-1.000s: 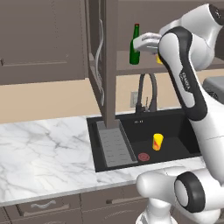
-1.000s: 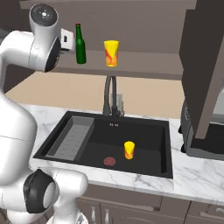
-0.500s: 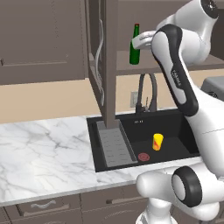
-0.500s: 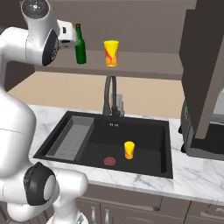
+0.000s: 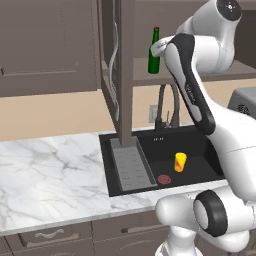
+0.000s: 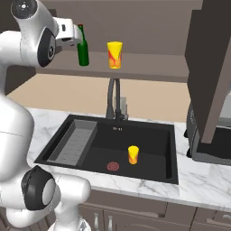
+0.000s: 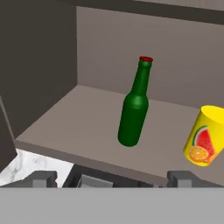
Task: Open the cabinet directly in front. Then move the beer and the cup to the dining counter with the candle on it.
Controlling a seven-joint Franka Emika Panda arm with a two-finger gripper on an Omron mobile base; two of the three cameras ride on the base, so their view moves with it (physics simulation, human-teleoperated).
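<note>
The cabinet stands open, its left door swung out edge-on and its right door hanging forward. On its shelf stand the green beer and, to its right, the yellow cup. My gripper is open just in front of the beer at shelf height, with the bottle ahead between its wide-spread fingertips and nothing held. The dining counter and the candle are out of view.
Below the shelf lies a black sink with a tall faucet, a grey rack and a second yellow cup. White marble counter runs to the left. A dark appliance sits at the right.
My hand has risen a little and edged closer to the beer. The jaws have stayed open, and the bottle and cups have not moved.
</note>
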